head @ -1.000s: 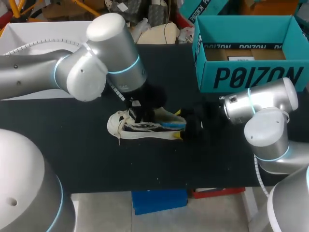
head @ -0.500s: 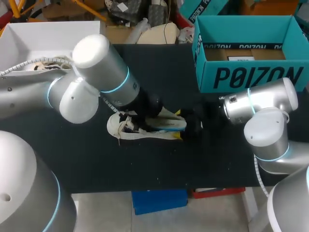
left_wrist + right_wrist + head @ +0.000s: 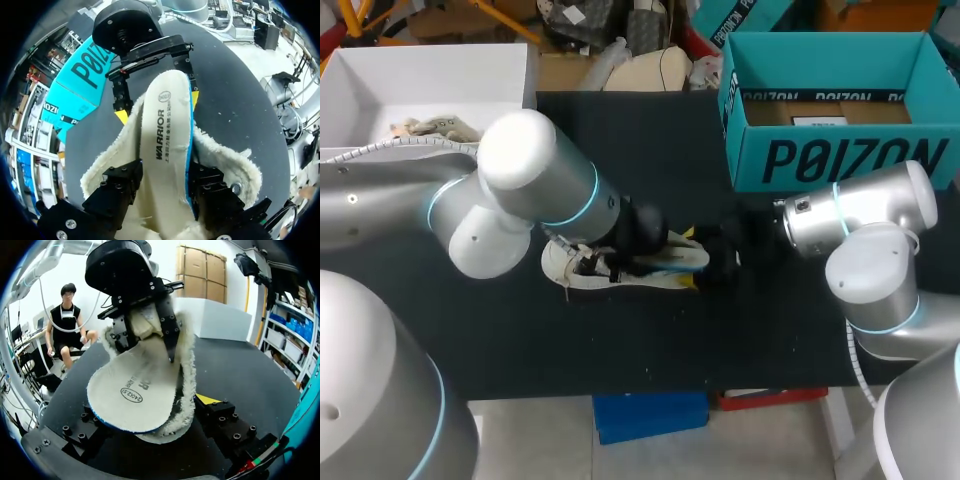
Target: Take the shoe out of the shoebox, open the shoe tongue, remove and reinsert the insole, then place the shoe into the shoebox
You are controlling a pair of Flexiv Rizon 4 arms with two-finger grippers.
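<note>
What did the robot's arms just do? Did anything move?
The left arm swung lower and flatter over the shoe. The left gripper, now part open around the insole, dipped slightly closer to the shoe. The right gripper, the shoe and the shoebox stayed put.

Insole (image 3: 165, 150): cream cloth top, matt, blue foam edge. Shoe (image 3: 222, 160) lining: fleecy, rough pile. Left end effector (image 3: 165, 197), right end effector (image 3: 150, 415): black matt metal with screw heads. Surface (image 3: 620, 340): black, matt. Shoebox (image 3: 840, 155): teal cardboard, smooth.
</note>
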